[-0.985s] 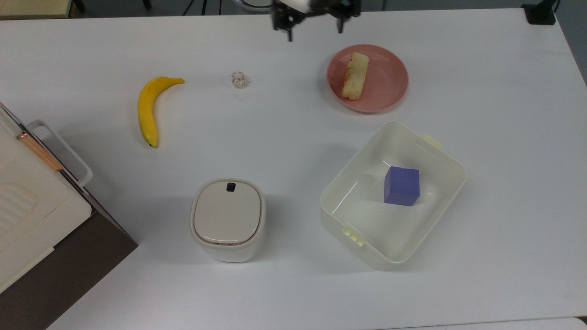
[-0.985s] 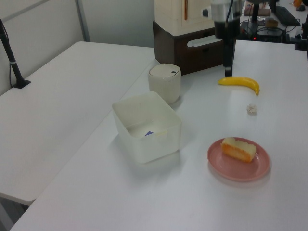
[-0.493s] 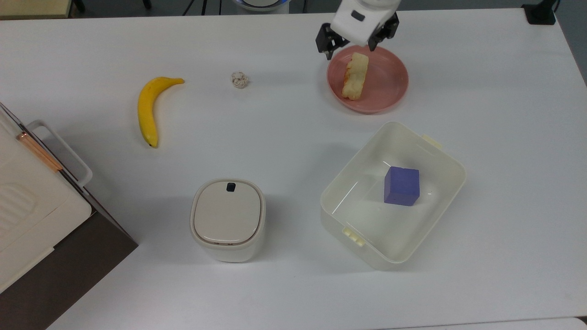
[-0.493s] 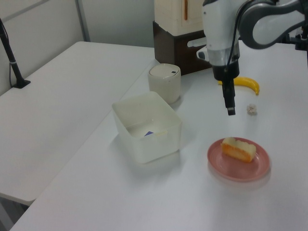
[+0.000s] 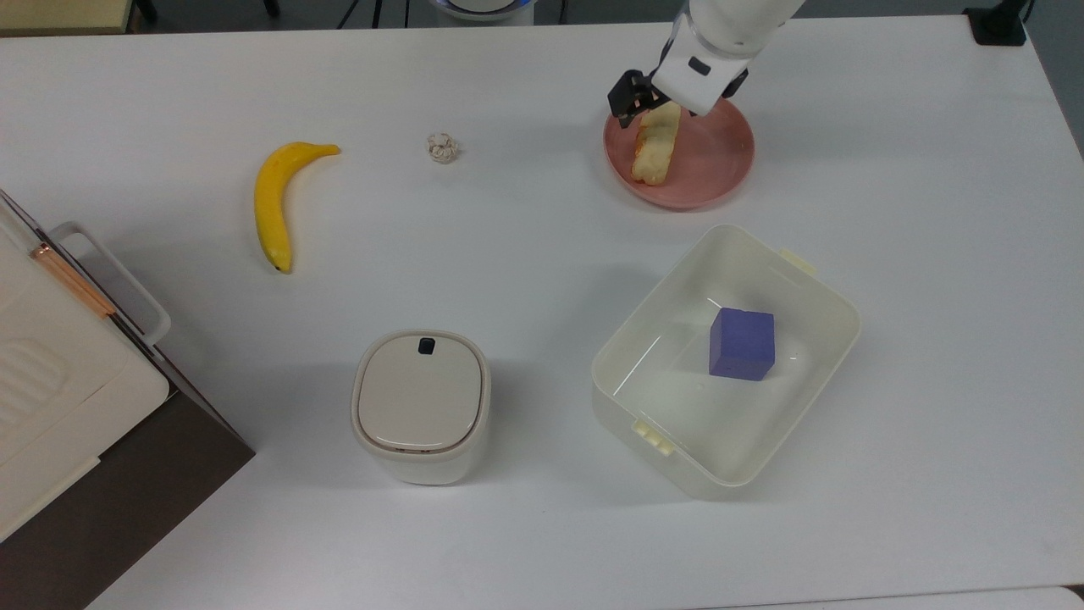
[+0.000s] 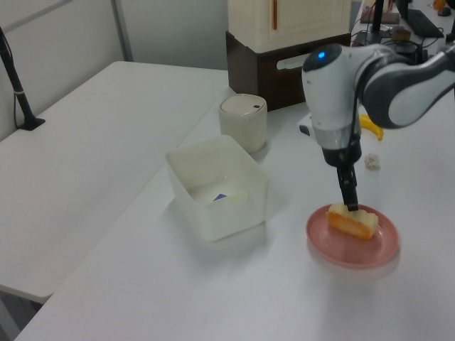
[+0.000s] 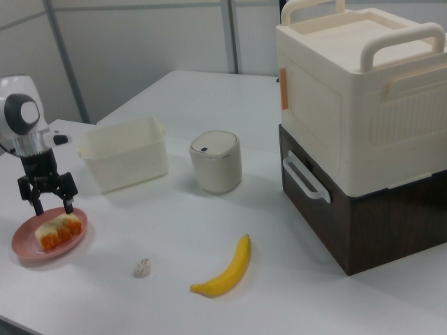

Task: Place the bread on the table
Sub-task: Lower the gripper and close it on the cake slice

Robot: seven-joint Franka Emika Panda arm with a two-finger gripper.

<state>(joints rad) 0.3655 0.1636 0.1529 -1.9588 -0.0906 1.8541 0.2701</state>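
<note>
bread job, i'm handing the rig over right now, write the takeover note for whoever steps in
Gripper: open, lowered over the near end of the bread, one finger on each side of it in the right view; not closed on it.
Bread: lying on the pink plate, not lifted.
Table: bare surface beside the plate, between it and the small crumpled scrap.
Done: approach to the bread.
Left: close on the bread, lift it off the plate, set it on the table, release.
Nearby: the open white bin with the blue block sits close to the plate; best kept clear of.
</note>
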